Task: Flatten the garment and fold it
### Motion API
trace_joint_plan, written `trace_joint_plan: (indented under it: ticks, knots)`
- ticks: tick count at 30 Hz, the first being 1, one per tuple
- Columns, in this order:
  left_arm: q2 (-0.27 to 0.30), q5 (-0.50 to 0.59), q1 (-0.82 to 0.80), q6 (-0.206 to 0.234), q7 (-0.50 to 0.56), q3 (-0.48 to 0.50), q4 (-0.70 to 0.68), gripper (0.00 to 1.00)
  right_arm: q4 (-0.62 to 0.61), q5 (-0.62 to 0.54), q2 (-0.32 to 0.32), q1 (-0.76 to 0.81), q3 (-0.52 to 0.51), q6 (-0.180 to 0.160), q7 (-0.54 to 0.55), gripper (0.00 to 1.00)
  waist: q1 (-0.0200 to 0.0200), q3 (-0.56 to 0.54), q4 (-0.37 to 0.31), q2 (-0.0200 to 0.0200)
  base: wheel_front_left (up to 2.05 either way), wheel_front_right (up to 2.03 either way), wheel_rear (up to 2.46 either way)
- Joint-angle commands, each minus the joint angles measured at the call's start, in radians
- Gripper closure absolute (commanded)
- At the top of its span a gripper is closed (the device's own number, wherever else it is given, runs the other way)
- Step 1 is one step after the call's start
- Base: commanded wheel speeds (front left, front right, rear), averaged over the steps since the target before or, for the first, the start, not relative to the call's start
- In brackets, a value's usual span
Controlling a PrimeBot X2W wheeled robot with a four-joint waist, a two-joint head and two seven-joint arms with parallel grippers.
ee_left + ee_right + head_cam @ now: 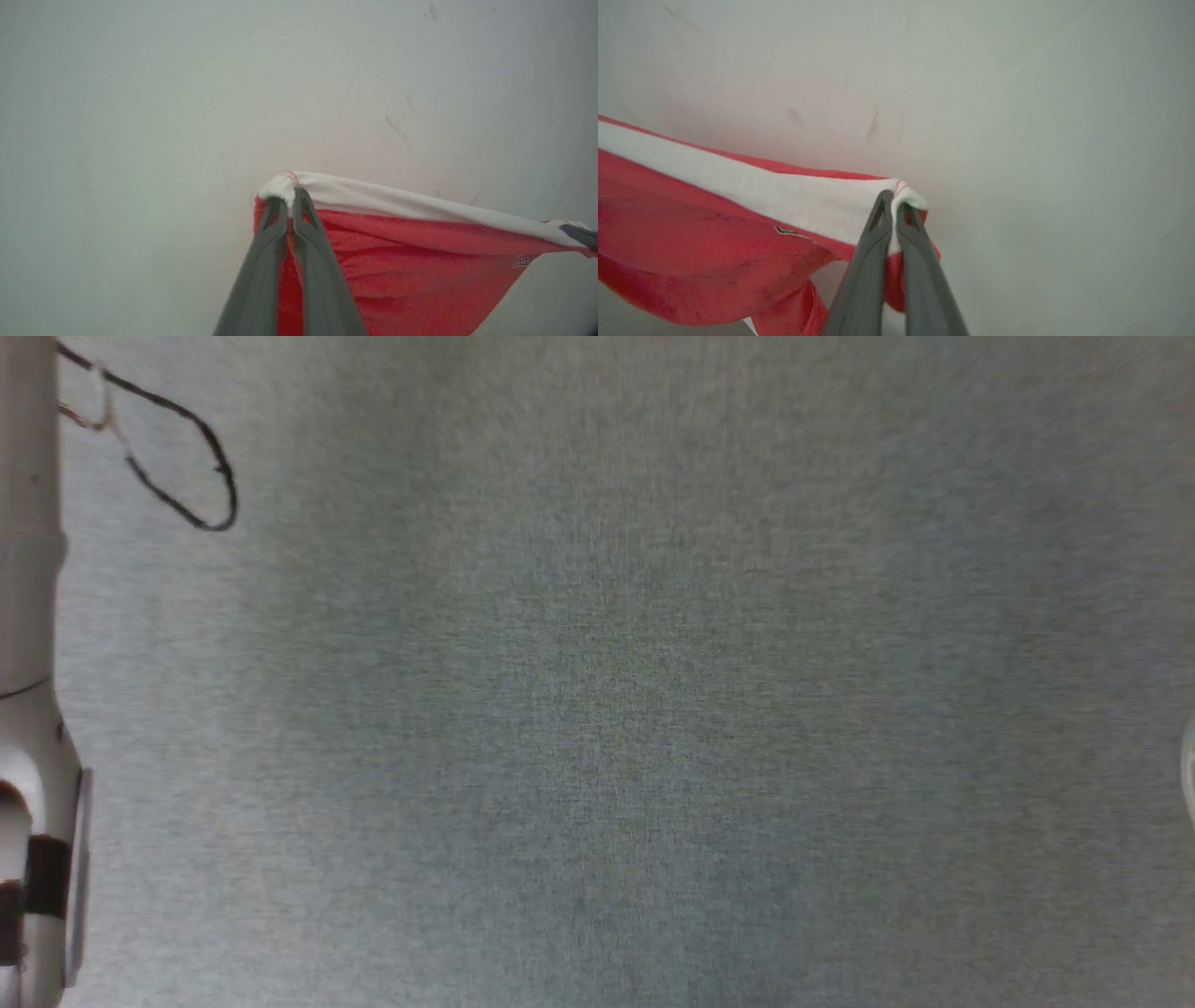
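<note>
The left gripper (290,198) is clamped on one corner of the shorts (420,266), at the white band; the right gripper (893,200) is clamped on the other corner. Both grips should be held firm and the band kept taut and level as the cloth is lowered, so that no creases are laid in. The shorts are stretched between the grippers over a pale surface (140,116), with red cloth sagging below the band.
</note>
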Motion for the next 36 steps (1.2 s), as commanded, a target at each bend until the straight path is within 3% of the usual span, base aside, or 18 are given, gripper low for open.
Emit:
trace_joint_plan:
  ticks: [1,10,15,24,30,36]
  knots:
    - [-0.007,0.001,0.0,-0.016,-0.029,0.002,0.021,1.0,0.022,-0.008,-0.01,-0.008,0.0,-0.001,-0.021,1.0,-0.0004,0.138,-0.001,0.0,0.0,0.0,0.0]
    - [-0.038,-0.025,0.103,-0.099,-0.094,-0.036,0.052,1.0,0.034,0.079,-0.038,0.086,0.075,-0.001,-0.094,1.0,-0.0004,0.126,0.003,0.0,0.0,0.0,0.0]
    - [-0.027,-0.048,0.259,-0.109,-0.078,-0.063,-0.052,1.0,-0.102,0.189,-0.082,0.267,0.125,-0.001,-0.08,1.0,-0.0004,0.052,0.007,0.0,0.0,0.0,0.0]
    - [0.04,-0.092,0.723,-0.025,-0.052,-0.089,-0.349,1.0,-0.421,0.314,-0.118,0.786,0.036,-0.001,0.013,1.0,-0.0004,-0.103,0.006,0.0,0.0,0.0,0.0]
    - [0.049,-0.126,0.978,0.015,-0.055,-0.123,-0.449,1.0,-0.543,0.354,-0.057,1.081,-0.045,-0.001,0.027,1.0,-0.0004,-0.194,0.014,0.0,0.0,0.0,0.0]
    - [0.077,-0.159,1.159,0.008,-0.028,-0.175,-0.462,1.0,-0.59,0.381,-0.003,1.309,-0.082,-0.001,0.037,1.0,-0.0004,-0.294,0.027,0.0,0.0,0.0,0.0]
